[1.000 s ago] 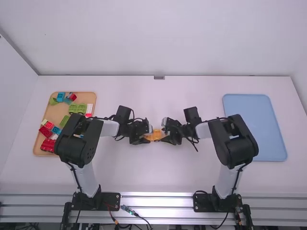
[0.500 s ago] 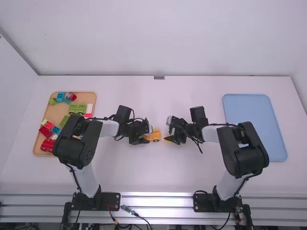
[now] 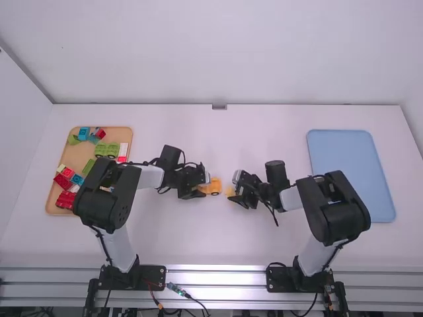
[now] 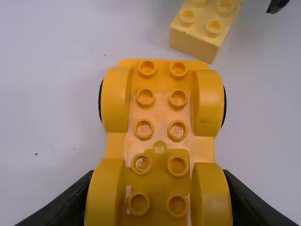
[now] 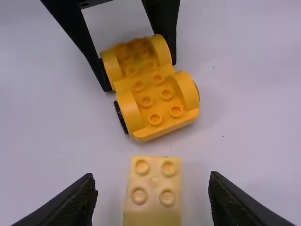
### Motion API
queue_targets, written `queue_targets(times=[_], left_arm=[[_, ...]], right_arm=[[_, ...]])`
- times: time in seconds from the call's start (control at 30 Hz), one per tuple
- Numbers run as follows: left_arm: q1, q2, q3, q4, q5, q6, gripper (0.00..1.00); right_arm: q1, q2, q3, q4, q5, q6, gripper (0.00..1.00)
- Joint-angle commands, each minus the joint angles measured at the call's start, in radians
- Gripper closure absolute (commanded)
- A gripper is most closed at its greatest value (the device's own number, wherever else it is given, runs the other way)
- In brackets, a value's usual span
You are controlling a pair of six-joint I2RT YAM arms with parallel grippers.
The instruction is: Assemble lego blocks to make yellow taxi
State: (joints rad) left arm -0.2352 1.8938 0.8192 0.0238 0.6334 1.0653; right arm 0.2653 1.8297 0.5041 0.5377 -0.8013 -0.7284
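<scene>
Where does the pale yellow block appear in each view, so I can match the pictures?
High view: pale yellow block, slightly right of and below centre.
Left wrist view: just past the yellow wheeled base's ungripped end.
Right wrist view: between the right end effector's open fingers.
Shared landmark: yellow wheeled base.

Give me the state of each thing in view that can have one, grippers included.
Left gripper: jaws closed on one end of the chassis.
Right gripper: jaws open, either side of the pale block.
Yellow chassis: studs up, held, no block attached on top.
Pale block: studs up, ungripped, apart from the chassis.
Tan tray: loaded with blocks.
</scene>
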Motion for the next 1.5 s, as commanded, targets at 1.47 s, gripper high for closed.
queue_targets(times=[1.47], left_arm=[[0.000,0.034,-0.027,-0.053,-0.096,0.084,0.90]], right_arm=[[-0.003,0.136,0.089,-0.018,-0.040,0.022,0.51]])
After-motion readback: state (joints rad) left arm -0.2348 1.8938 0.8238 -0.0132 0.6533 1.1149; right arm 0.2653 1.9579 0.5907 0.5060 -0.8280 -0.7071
